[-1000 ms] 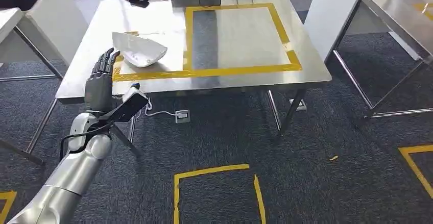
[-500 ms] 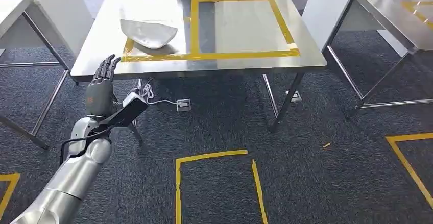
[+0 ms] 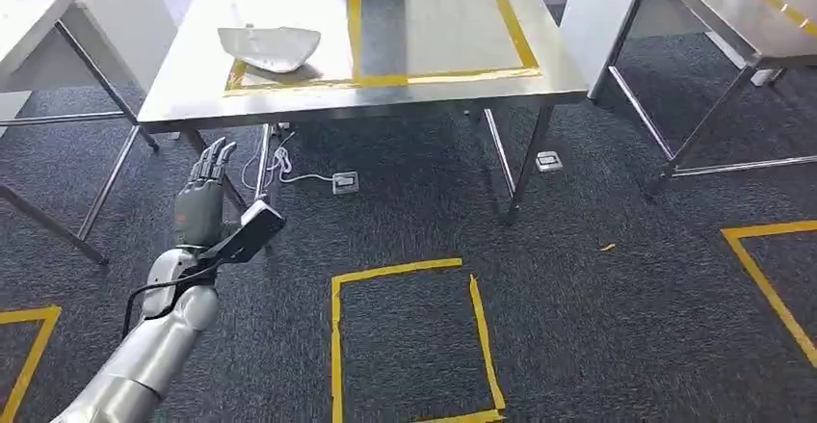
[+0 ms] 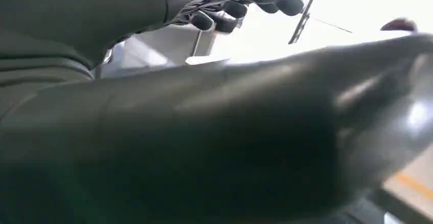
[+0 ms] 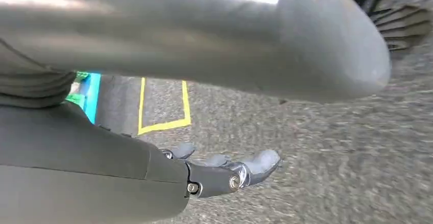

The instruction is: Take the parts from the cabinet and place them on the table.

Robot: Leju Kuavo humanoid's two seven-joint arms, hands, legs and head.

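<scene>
The white part (image 3: 270, 47) lies on the steel table (image 3: 183, 76), at the left end of the surface, resting partly over the corner of the yellow tape outline (image 3: 434, 20) that frames the middle of the tabletop. Nothing of mine touches it: my left hand (image 3: 199, 199) is raised in front of the table's near edge, below the level of the top and well apart from the part, with its fingers straight and close together, holding nothing. The left wrist view shows the dark fingertips (image 4: 232, 8) stretched out beyond my thumb, with nothing between them. My right hand (image 5: 224, 175) hangs low over the dark grey carpet (image 5: 327, 157), fingers extended and loosely apart, also empty. On the floor under the table a white cable runs to a small power socket (image 3: 345, 183), and nearer to me a square of yellow tape (image 3: 409, 341) is marked on the carpet. A second steel table (image 3: 723, 9) stands off to the right.
</scene>
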